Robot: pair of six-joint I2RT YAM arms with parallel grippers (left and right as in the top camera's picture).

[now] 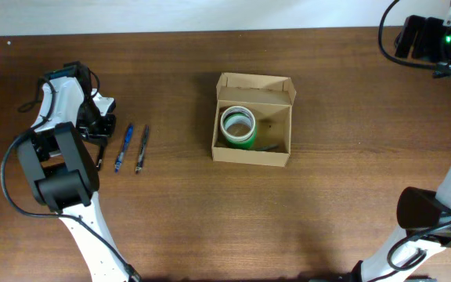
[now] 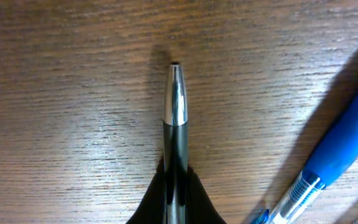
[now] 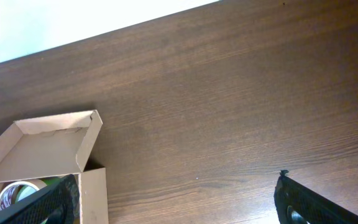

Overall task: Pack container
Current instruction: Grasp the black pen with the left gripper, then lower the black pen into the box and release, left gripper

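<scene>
Left gripper [image 2: 175, 186] pinches the dark pen [image 2: 175, 106] down at the table, well left of the open box [image 1: 250, 155] mid-table: lift straight to clear the blue pen [image 2: 328, 162] alongside, release beside the green tape roll [image 1: 238, 125]; right gripper [image 3: 178, 186] spread, well clear.

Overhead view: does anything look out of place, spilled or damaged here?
Nothing stands out. The container sits square, flap open, undamaged, the green tape roll flat inside. A blue pen and a grey pen lie side by side on the table; the left gripper grips a third, silver-tipped pen.
</scene>
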